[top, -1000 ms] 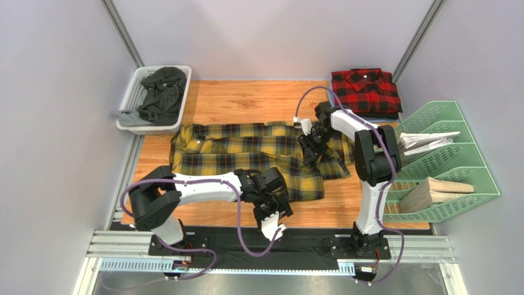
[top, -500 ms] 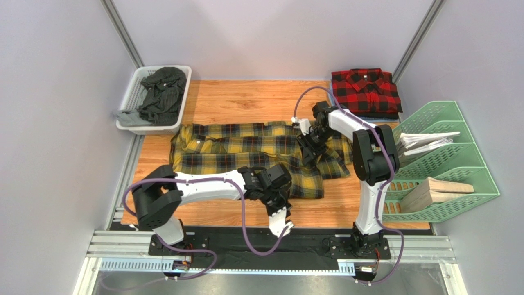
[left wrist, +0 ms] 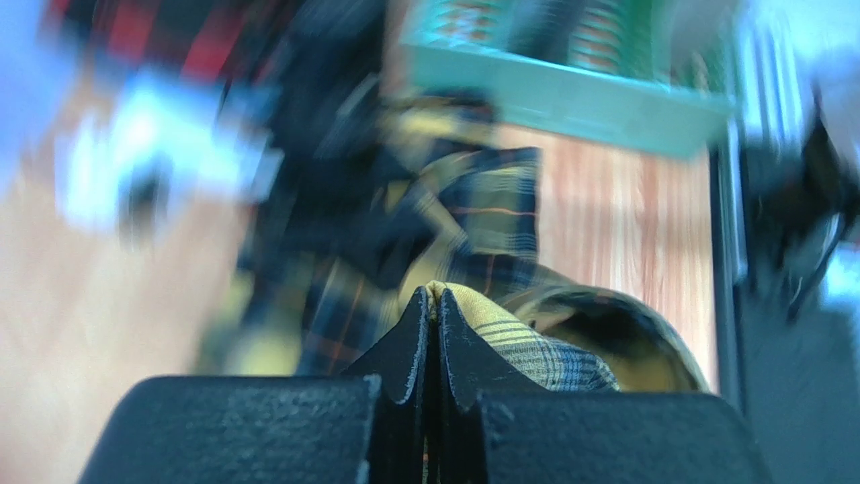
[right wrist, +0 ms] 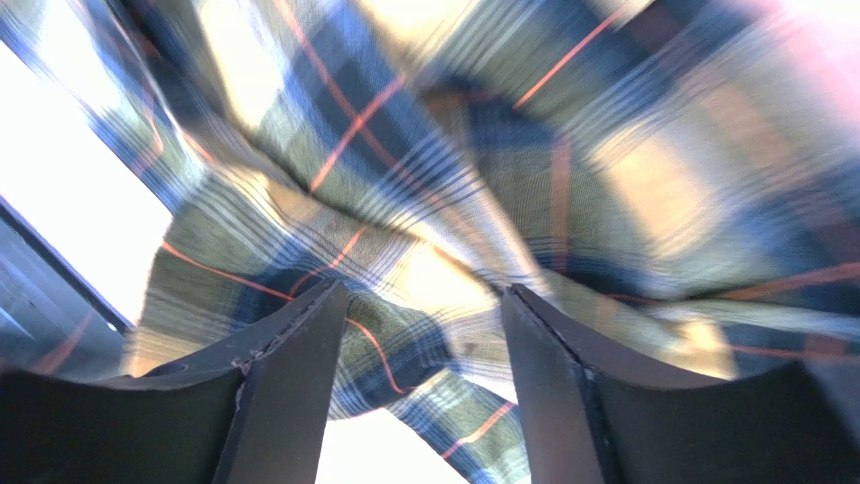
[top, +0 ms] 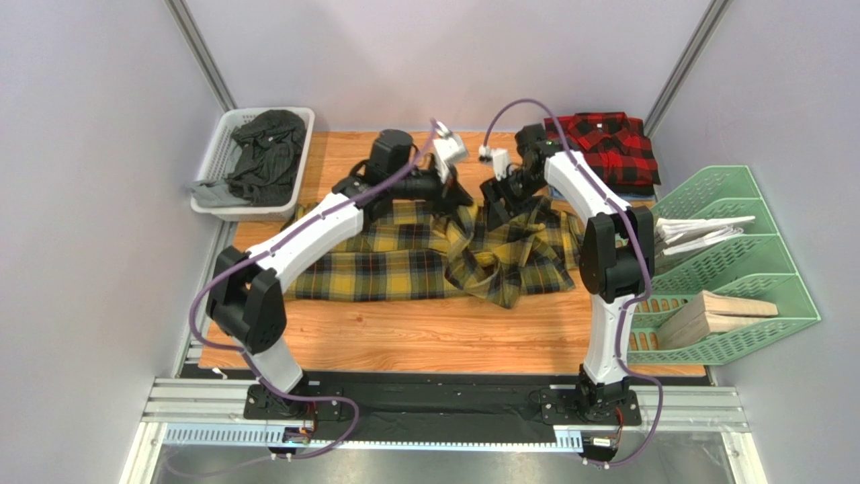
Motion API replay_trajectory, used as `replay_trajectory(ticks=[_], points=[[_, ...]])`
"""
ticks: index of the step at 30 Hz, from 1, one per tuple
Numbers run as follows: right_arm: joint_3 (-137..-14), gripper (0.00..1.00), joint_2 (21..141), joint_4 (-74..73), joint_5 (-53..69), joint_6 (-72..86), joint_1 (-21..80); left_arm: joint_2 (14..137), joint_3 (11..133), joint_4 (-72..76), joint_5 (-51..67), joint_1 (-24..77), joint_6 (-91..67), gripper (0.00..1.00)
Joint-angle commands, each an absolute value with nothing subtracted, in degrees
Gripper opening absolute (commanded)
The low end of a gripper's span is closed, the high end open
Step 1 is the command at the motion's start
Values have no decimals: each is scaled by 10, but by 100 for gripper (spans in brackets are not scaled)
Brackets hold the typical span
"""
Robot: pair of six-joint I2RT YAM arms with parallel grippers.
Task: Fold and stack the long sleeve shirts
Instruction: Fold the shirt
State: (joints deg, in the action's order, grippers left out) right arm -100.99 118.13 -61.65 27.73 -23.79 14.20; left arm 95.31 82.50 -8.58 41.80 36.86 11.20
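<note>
Presently left gripper (left wrist: 434,300) clamped tight on a fold of the yellow shirt (top: 384,257), bunched mid-frame, right gripper (right wrist: 424,303) spread wide over the same cloth, red shirt (top: 603,146) folded upper right; risk: a one-sided pull skews the fold.

Both arms are built alike: the left arm (top: 303,237) and right arm (top: 575,187) have glossy white link shells between black joint housings. A thin purple cable (top: 502,111) trails back from behind each gripper (a white camera block (top: 451,149) sits there too). The left gripper (left wrist: 434,303) has grainy matte-black fingers with bevelled tips; the right gripper (right wrist: 419,303) has smoother dark fingers (right wrist: 288,373).
</note>
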Motion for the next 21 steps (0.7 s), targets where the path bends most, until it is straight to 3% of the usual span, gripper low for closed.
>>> replay_trajectory(ticks=[1, 6, 12, 13, 14, 16, 17, 21], points=[[-1096, 66, 1175, -655, 284, -194, 116, 1005, 801, -40, 350, 292, -328, 0], [-1072, 67, 1112, -649, 281, -204, 113, 1026, 764, -131, 228, 245, -513, 0], [-927, 67, 1006, -609, 295, -299, 151, 1009, 715, -168, 162, 220, -561, 0], [-903, 66, 971, -597, 294, -312, 160, 1006, 708, -175, 152, 221, -562, 5], [-880, 68, 953, -584, 285, -326, 170, 999, 708, -181, 153, 216, -559, 22], [-814, 69, 914, -549, 278, -365, 195, 991, 708, -204, 176, 210, -529, 32], [-802, 70, 907, -548, 280, -374, 200, 977, 706, -210, 185, 199, -516, 42], [-773, 71, 885, -573, 292, -408, 220, 905, 673, -193, 263, 156, -377, 52]])
